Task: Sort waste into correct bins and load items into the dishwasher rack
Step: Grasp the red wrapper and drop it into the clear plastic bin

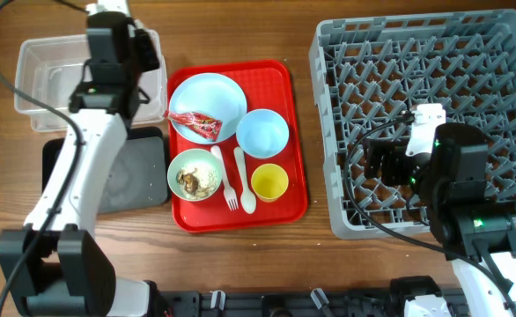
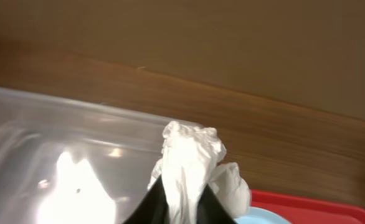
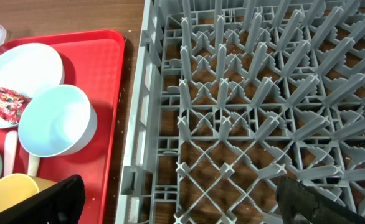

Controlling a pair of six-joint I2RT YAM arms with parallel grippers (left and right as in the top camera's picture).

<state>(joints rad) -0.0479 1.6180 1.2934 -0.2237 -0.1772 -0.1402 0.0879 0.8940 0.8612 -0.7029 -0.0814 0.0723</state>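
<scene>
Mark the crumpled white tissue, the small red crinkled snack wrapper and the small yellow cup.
crumpled white tissue (image 2: 192,155), left wrist view, middle of the bunched paper
small red crinkled snack wrapper (image 1: 196,125), overhead view, wrapper's centre
small yellow cup (image 1: 269,182), overhead view, inner bottom

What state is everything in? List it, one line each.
left claw, shut on tissue
right claw, open, empty
clear tub, nothing seen inside
rack, no dishes seen
plate, holds wrapper
green bowl, holds food scraps
blue bowl, upright, empty
yellow cup, upright, empty
fork, lying on red tray
spoon, lying on red tray
</scene>
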